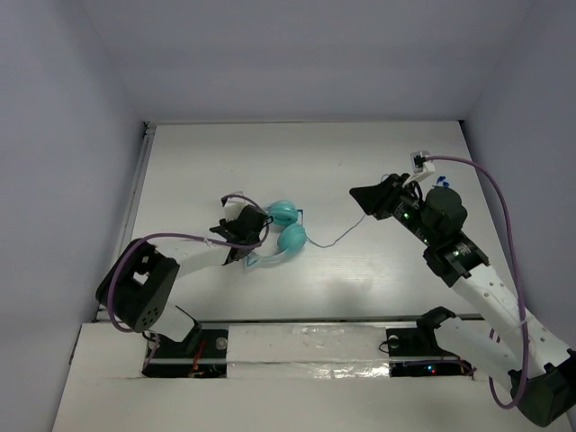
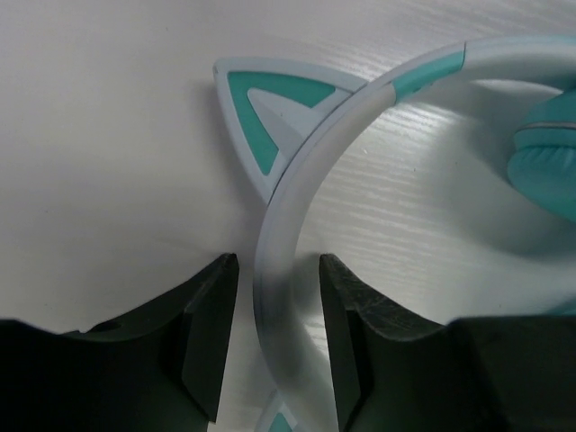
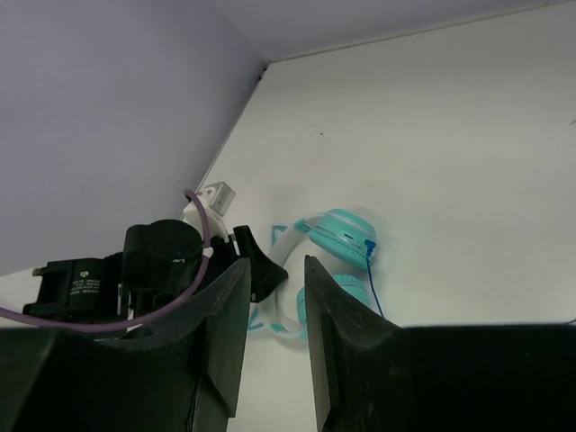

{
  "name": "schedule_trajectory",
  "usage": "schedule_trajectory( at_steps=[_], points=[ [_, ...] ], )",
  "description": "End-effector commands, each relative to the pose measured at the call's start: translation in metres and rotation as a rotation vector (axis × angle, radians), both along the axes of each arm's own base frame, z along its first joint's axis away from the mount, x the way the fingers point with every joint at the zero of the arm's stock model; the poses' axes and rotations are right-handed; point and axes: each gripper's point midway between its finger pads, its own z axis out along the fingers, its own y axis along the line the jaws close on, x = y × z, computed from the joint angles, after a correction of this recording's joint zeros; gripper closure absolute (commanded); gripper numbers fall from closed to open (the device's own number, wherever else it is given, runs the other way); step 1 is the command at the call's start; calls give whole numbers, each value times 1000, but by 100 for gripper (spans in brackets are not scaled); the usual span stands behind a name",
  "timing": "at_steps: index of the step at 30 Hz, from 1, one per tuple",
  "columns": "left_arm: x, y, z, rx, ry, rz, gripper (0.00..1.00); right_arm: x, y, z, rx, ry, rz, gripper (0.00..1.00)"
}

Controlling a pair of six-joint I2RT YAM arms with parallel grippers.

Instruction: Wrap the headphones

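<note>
While the left gripper [image 2: 279, 265] straddles the pale headband [image 2: 297, 180], jaws spread, the headphones [image 1: 281, 229] lie mid-way across the table [image 1: 360, 153]; their thin cord [image 3: 372, 281] trails rightward toward the right gripper [image 3: 277, 263], jaws slightly parted, nothing visibly between

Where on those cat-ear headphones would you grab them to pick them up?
Probably the headband, from above, beside the cat ear: it is a thin arc lying flat, narrow enough that the left gripper straddles it. The round ear cups look too wide.
</note>
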Motion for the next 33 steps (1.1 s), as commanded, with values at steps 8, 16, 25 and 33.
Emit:
schedule_trajectory(
  at_steps=[8, 16, 25, 33],
  points=[
    [-2, -4, -9, -37, 6, 15, 79, 0, 0, 11, 35, -44, -3, 64],
    [9, -10, 13, -38, -43, -22, 100, 2, -2, 7, 21, -44, -17, 73],
    [29, -30, 208, -115, -288, -243, 100, -9, 46, -3, 25, -66, 285, 100],
    [17, -25, 296, -158, -345, -461, 100, -8, 47, 17, -42, -226, 313, 51]
  ],
)
